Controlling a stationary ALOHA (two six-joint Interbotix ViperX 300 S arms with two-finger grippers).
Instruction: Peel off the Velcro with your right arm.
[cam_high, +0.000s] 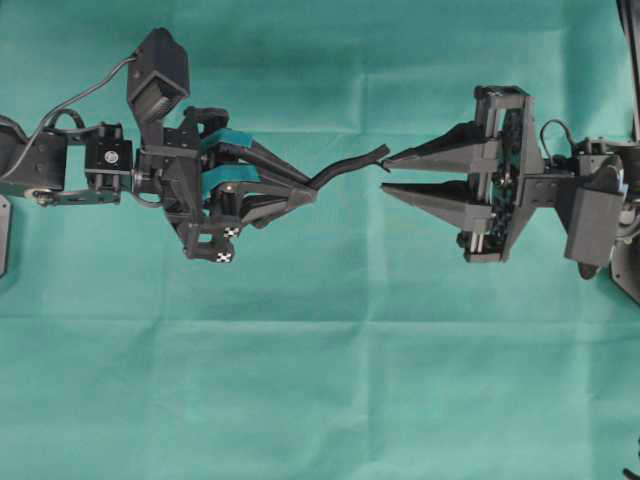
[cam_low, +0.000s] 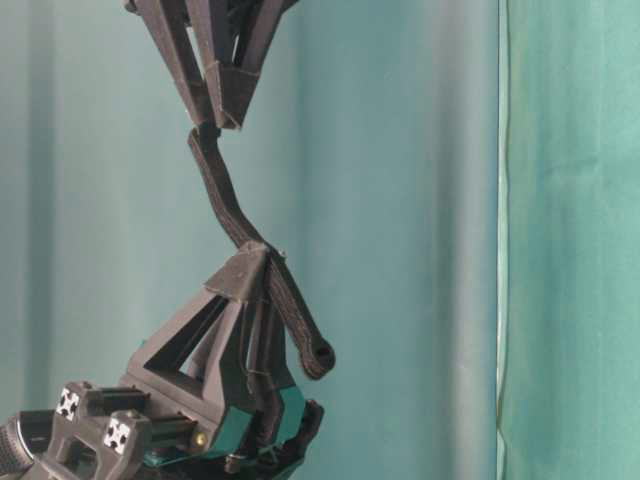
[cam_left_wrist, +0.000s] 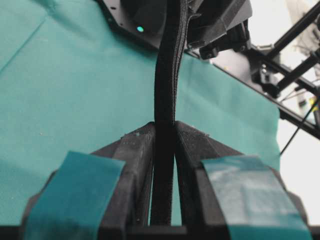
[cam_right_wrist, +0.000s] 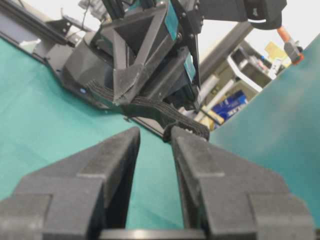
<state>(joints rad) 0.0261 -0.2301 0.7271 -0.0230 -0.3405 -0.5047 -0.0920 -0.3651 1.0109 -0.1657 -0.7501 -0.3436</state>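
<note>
A: The left hand (cam_high: 300, 195), the one with the teal pads, is closed on the Velcro (cam_high: 348, 166). It pinches the strip near the middle, so both ends stick out and the strip hangs in the air above the green worktop (cam_high: 320, 380).

B: Why is it held so high?

A: I think it gives the right arm (cam_high: 590, 200) free space to pull. With one part fixed, a pull can go into separating the two layers and not into dragging the whole strip.

B: And the right hand (cam_high: 383, 166)?

A: From above, its two pointed jaws have a narrow gap, and the free end of the strip reaches just to the upper tip. In the table-level view the tips seem to meet on that end, but in the right wrist view the strip passes beside the jaws. So I cannot tell if it really grips.

B: Are the layers apart already?

A: I see only a short opening between them, at the end by the right jaws.
</note>
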